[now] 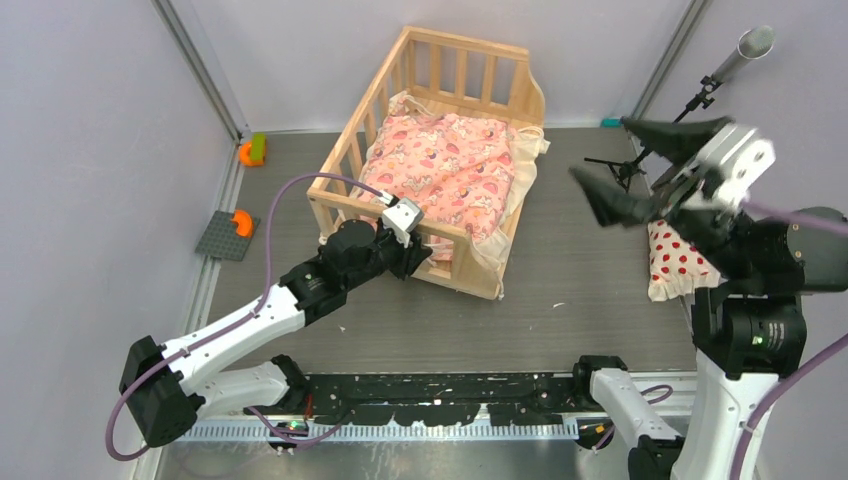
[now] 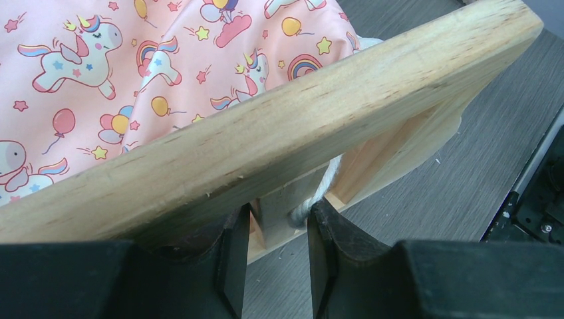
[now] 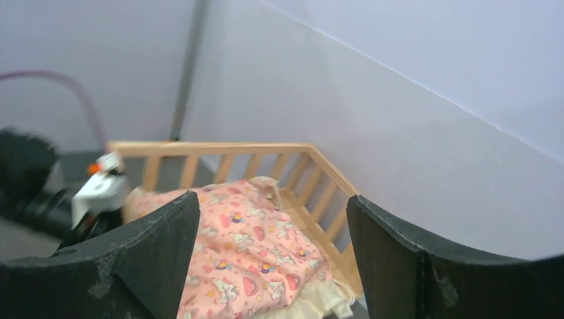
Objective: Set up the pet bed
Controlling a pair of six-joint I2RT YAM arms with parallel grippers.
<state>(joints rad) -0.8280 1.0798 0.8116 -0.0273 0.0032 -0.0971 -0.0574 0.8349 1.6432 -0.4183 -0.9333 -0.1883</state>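
Left gripper (image 1: pixel 418 252) pinches narrowly on a slat (image 2: pixel 279 207) of the bed (image 1: pixel 470 45), at the frame's 7 o'clock corner, apparently to steady or shift it. The bed sits on the table (image 1: pixel 580 320) toward 12 o'clock, its pink cushion (image 1: pixel 450 165) already laid inside. Right gripper (image 1: pixel 600 148), jaws spread wide and empty, moves fast and high at 3 o'clock, between the dotted pillow (image 1: pixel 675 262) and the bed, likely heading for the bed.

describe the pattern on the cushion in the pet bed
The cushion is pink with unicorns, balloons, rainbows and stars; clearest in the left wrist view.
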